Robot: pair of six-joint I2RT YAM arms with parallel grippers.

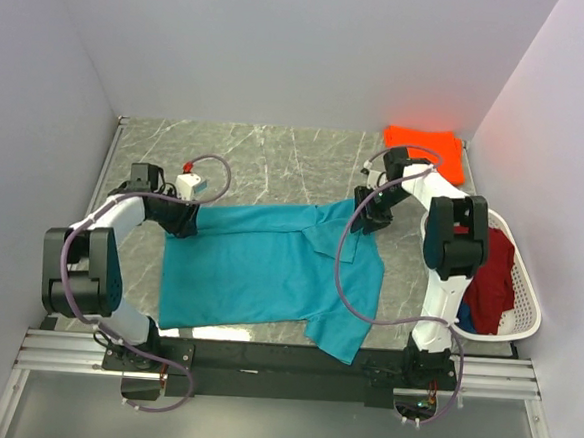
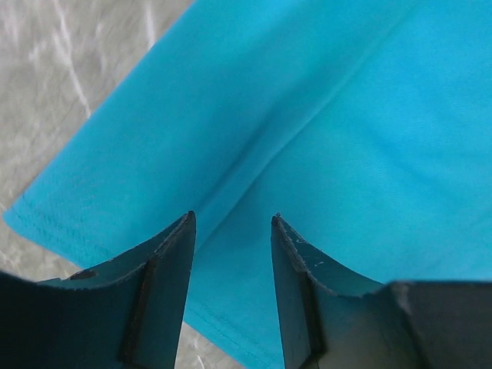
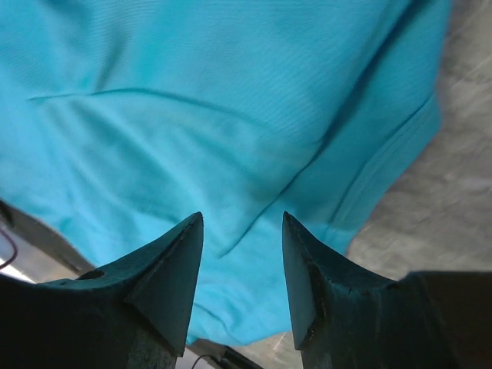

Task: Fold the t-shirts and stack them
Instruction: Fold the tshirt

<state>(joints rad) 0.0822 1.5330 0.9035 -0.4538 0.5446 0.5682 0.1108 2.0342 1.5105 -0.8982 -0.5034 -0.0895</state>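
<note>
Teal t-shirt (image 1: pixel 268 273) lies spread flat on the worktop (image 1: pixel 276 168), just left of the basket (image 1: pixel 534 308). Left fingers (image 2: pixel 165 284) hover parted over the corner farthest from the basket, and right fingers (image 3: pixel 165 284) hover parted over the edge nearest it, gripping nothing. Lower both evenly, pinch the cloth cleanly, then lift together so the fold runs straight.

Bright, even overhead light; soft shadows. Top view sharp; orange shirt (image 1: pixel 427 148) oversaturated. Wrist views: cloth slightly blurred.
</note>
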